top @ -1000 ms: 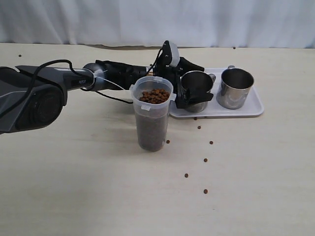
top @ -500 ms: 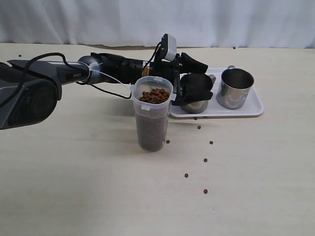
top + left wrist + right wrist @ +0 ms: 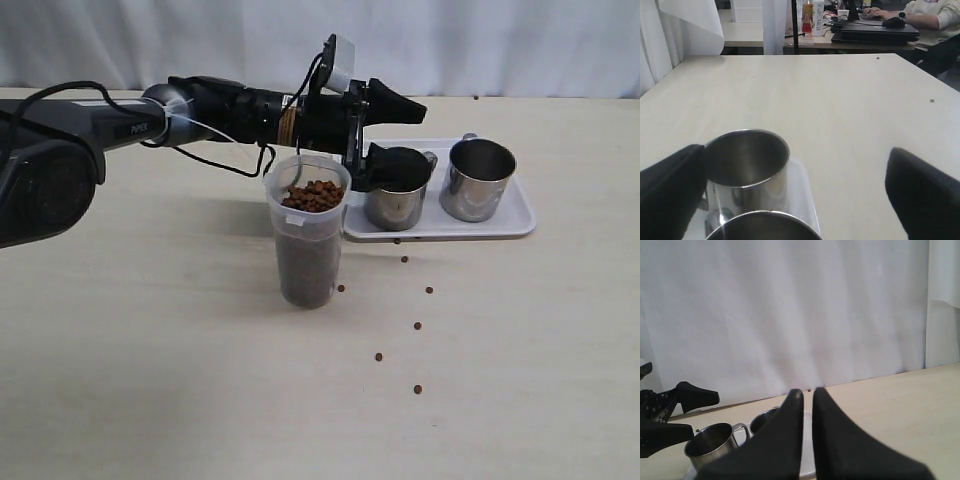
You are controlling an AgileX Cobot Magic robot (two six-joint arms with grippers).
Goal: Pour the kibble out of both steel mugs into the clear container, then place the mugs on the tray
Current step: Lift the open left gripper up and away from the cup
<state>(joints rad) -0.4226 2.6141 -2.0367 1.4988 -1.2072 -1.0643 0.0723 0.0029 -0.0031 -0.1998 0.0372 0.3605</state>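
Both mugs stand upright on the tray. One steel mug sits just under the left jaws, which are spread wide and hold nothing. The second mug is beyond them. The clear container, full of kibble, stands close beside those jaws, so withdrawing is probably safest upward, clear of both rims. The table is open elsewhere. The right jaws are closed and empty.

2 upright steel mugs on white tray, close before L gripper, fingers wide apart
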